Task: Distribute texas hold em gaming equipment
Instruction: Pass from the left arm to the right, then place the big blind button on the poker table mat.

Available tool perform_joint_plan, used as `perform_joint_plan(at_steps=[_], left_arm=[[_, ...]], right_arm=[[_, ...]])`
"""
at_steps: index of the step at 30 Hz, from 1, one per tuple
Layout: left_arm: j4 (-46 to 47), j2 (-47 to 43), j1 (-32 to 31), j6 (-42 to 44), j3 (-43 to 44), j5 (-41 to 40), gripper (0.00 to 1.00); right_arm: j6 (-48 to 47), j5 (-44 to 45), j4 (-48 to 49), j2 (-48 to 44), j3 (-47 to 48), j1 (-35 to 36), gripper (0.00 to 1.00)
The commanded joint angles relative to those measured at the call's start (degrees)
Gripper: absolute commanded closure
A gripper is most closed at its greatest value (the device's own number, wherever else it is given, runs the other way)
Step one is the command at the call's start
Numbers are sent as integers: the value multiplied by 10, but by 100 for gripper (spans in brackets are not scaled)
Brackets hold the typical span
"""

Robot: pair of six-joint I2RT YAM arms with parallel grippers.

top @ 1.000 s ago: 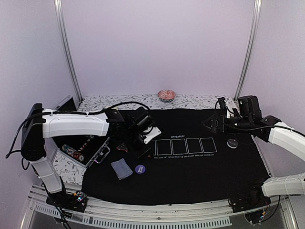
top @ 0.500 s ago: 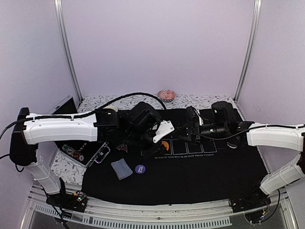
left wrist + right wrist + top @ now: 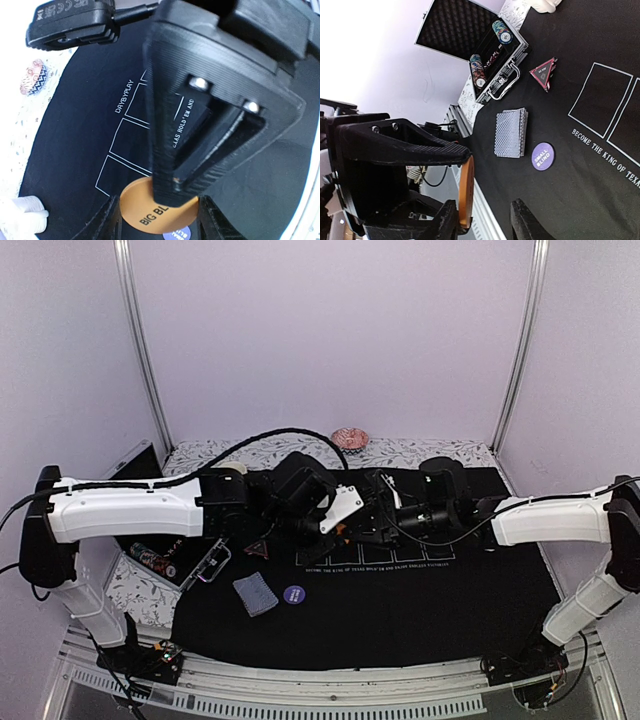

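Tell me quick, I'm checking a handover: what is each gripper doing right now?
Left gripper: closed on the orange button.
Right gripper: closing on the orange button.

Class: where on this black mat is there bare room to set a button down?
Bare: near right of the black felt mat, past the round purple button, below the white slogan. Crowded: left, around the blue-grey card deck and red-edged triangle.

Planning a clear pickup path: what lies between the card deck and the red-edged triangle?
Nothing: the right wrist view shows only bare black mat between the card deck and the triangle.
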Motion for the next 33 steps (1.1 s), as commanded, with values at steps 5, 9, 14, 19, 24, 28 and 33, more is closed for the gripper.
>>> perform_joint_plan(at_steps=[5,9,14,19,24,28,33], left_arm=[[24,-5,-5,11,-8,-15,64],[24,-2,-6,16,-7,-17,64],[24,-6,-6,16,-14,-19,59],[30,-18,-6,6,-36,-15,20],[33,-35,1,-17,-71,-20,8],[15,-38,23,-51,-97,-13,7],[5,-46,58,-89,-125,22,6]], right_arm=[[5,-24,24,22,24,7,77],[3,-26,25,26,26,7,96],[-5,-16,12,19,27,5,98],[-27,0,-23,-1,21,-26,98],[-79,18,-96,-37,12,-102,98],[-112,1,-107,-26,19,-209,98],[-138,-8,-104,85,92,-299,98]])
